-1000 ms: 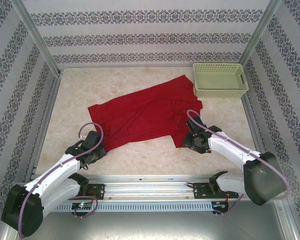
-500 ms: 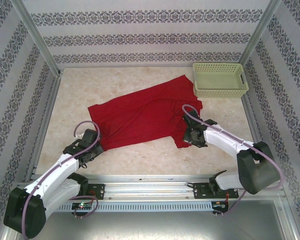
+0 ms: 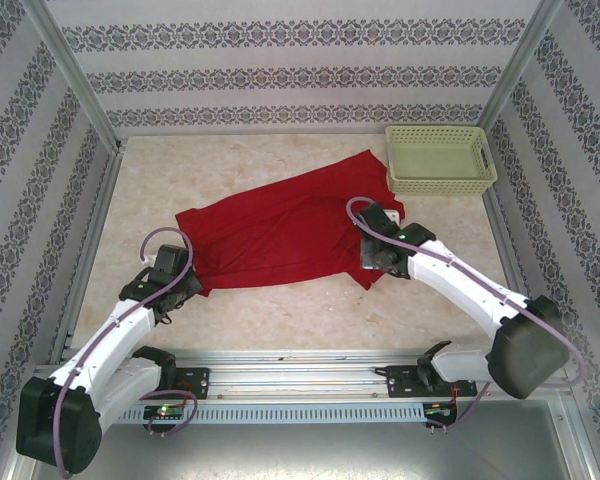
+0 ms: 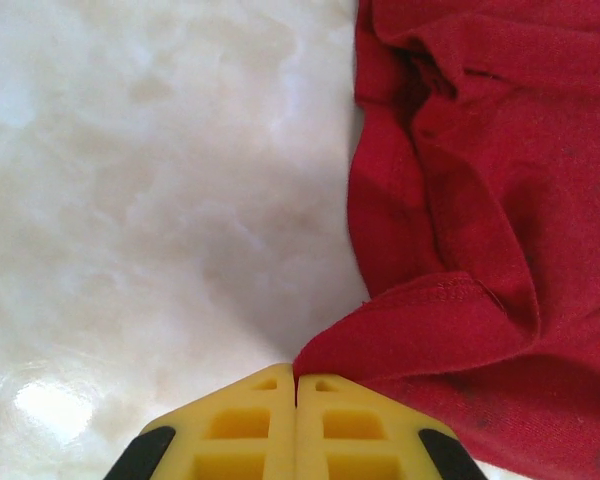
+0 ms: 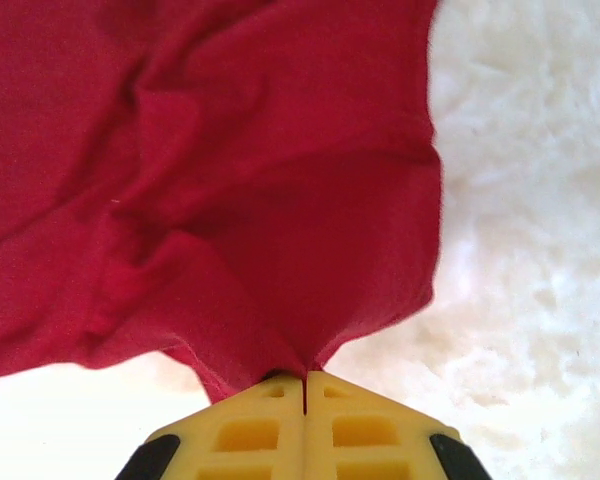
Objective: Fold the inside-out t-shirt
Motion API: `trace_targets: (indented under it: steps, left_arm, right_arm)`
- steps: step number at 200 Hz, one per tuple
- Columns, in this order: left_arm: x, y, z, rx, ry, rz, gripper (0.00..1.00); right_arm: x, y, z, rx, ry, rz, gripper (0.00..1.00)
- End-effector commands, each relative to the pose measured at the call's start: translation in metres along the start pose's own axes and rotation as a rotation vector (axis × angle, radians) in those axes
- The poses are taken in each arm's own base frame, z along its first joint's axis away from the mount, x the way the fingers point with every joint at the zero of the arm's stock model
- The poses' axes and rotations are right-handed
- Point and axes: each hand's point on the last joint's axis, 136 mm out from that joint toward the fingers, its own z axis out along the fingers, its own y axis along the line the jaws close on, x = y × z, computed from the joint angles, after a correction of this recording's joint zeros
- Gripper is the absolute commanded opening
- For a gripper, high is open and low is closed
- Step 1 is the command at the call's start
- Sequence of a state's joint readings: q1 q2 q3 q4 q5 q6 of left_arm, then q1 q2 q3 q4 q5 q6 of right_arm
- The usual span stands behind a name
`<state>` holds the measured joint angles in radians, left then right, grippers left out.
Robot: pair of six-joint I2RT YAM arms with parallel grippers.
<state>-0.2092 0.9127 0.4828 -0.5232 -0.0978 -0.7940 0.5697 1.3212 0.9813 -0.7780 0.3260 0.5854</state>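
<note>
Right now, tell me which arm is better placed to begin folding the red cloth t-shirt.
Right, probably. The right pincer is shut on the bright red cloth t-shirt, with a broad fold tented up toward it. The left pincer pinches only a hem corner at the shirt's edge.

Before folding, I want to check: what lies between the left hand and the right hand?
In the top view, the red t-shirt spans that stretch. The left hand and the right hand each pinch its near edge.
</note>
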Motion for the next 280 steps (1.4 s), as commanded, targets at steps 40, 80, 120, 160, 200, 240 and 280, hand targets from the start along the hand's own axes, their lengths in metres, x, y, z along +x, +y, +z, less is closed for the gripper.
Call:
trace_targets:
  steps: [40, 80, 120, 160, 200, 240, 280]
  left_arm:
    - [-0.012, -0.008, 0.002, 0.014, -0.007, 0.03, 0.0]
    - [-0.014, -0.009, 0.008, 0.011, 0.012, 0.026, 0.0]
    - [-0.017, -0.005, 0.011, 0.009, 0.018, 0.008, 0.0]
    - [-0.017, -0.004, 0.014, 0.009, 0.035, -0.001, 0.0]
    - [-0.017, -0.004, 0.016, 0.018, 0.037, -0.011, 0.0]
    - [-0.017, -0.008, 0.017, 0.03, 0.047, -0.013, 0.0]
    - [-0.017, -0.008, 0.014, 0.033, 0.048, -0.014, 0.0]
  right_arm:
    - [0.017, 0.025, 0.033, 0.067, 0.111, -0.192, 0.03]
    - [-0.006, 0.042, 0.055, 0.051, 0.111, -0.206, 0.04]
    - [-0.021, 0.053, 0.064, 0.042, 0.142, -0.223, 0.36]
    - [-0.015, 0.027, 0.037, -0.022, 0.123, -0.11, 0.51]
    - [0.027, 0.01, 0.042, -0.094, 0.176, 0.014, 0.49]
    - [0.04, 0.028, 0.062, -0.187, 0.204, 0.077, 0.48]
    - [0.03, 0.02, 0.08, -0.13, 0.198, 0.11, 0.47]
